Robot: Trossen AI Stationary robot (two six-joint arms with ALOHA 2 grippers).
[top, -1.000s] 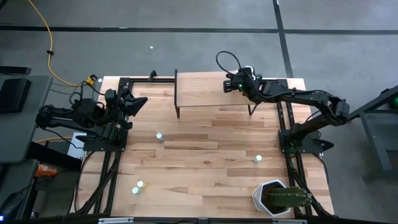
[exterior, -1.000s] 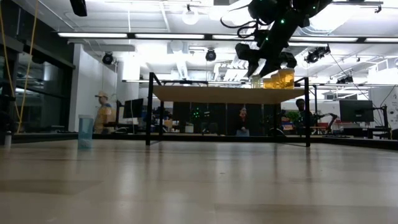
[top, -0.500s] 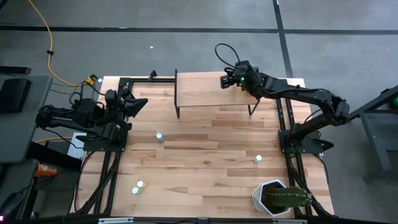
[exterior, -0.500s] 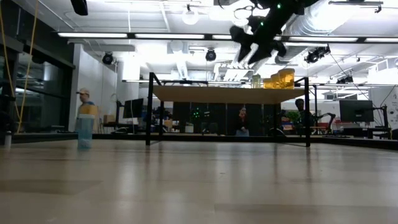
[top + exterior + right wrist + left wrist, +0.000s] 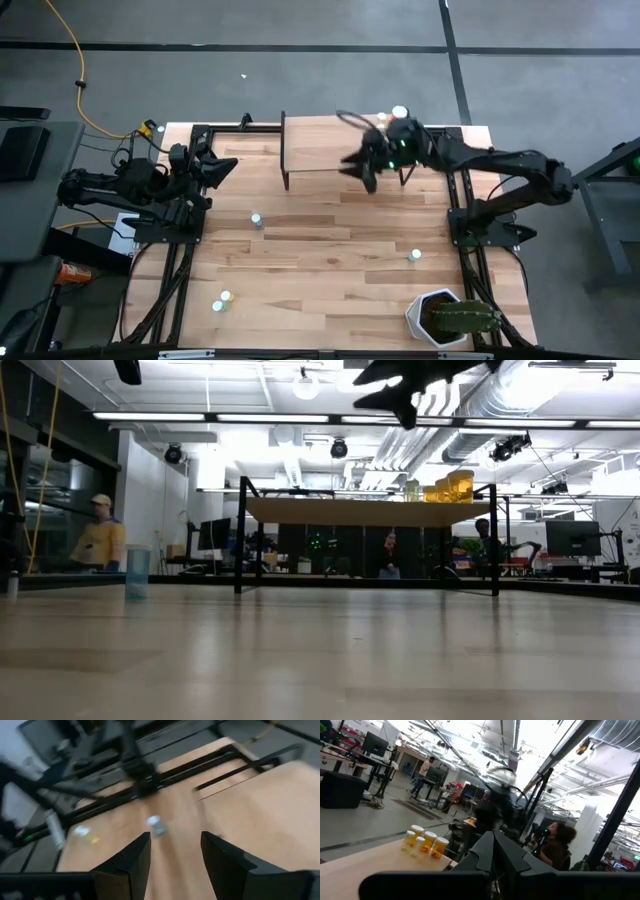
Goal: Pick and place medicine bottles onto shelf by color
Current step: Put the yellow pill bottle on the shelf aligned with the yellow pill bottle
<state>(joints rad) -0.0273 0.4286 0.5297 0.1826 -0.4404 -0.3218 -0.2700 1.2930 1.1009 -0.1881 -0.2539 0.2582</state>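
Note:
The shelf (image 5: 325, 145) stands at the table's far side. Three orange bottles (image 5: 452, 487) and two paler ones (image 5: 412, 490) stand at its right end; their white caps show in the high view (image 5: 400, 112). A pale blue bottle (image 5: 256, 219) stands on the table left of centre, and it also shows in the low view (image 5: 137, 572) and the right wrist view (image 5: 156, 825). Another bottle (image 5: 415, 256) stands at the right and two bottles (image 5: 222, 301) near the front left. My right gripper (image 5: 357, 170) is open and empty, high above the shelf's near edge. My left gripper (image 5: 218, 164) waits at the left, shut.
A white pot with a green plant (image 5: 447, 318) stands at the table's near right corner. Black frame rails (image 5: 180, 270) run along the table's left and right sides. A person (image 5: 98, 545) walks in the room behind the table.
My right gripper has risen from beside the bottles at the shelf's right end and swung toward the table's left and near edge. It has turned and now points toward the pale blue bottle. The bottles on the shelf have stayed standing.

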